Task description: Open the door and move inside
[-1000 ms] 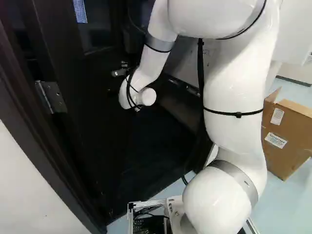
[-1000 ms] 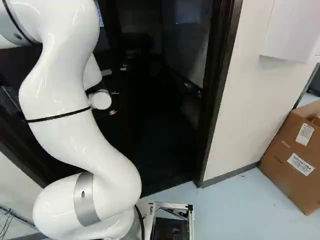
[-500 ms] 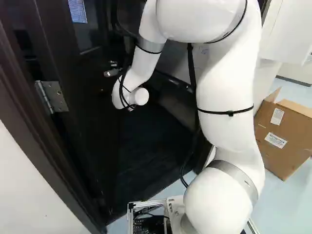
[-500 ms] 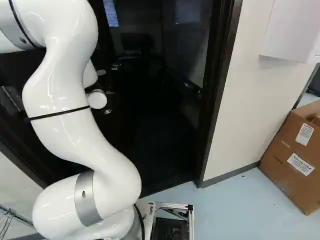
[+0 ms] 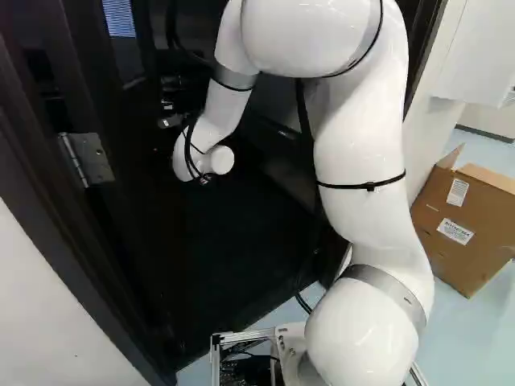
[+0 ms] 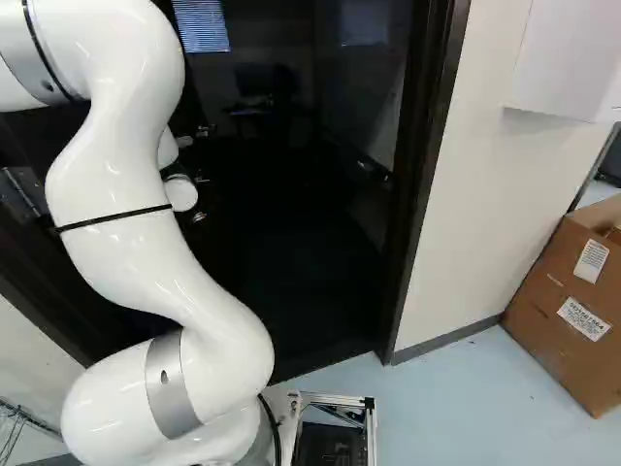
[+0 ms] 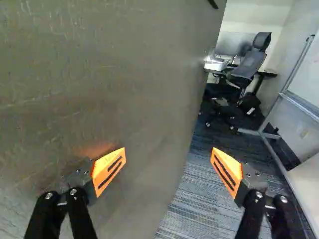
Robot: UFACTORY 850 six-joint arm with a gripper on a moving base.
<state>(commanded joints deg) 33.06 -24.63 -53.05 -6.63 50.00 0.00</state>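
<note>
The hand (image 7: 168, 162) is wide open with nothing in its grip, its two orange pads (image 7: 108, 170) well apart. One finger hangs close in front of the door (image 7: 124, 74), whose face catches an orange glow beside the pad; whether they touch cannot be told. The other finger stands past the door's edge, over the opening. The door is open, hung on a metal hinge (image 5: 87, 159) at the left of the left base view, and its handle (image 5: 170, 121) shows just beside the wrist of the white arm (image 5: 358, 153). Ahead through the gap lie dark striped carpet (image 7: 197, 199) and, deeper in, an office chair (image 7: 249, 64). A dark door frame (image 6: 425, 184) borders the opening in the right base view, then a pale wall (image 6: 485, 223) and a cardboard box (image 6: 568, 320) on the floor (image 6: 466, 417).
</note>
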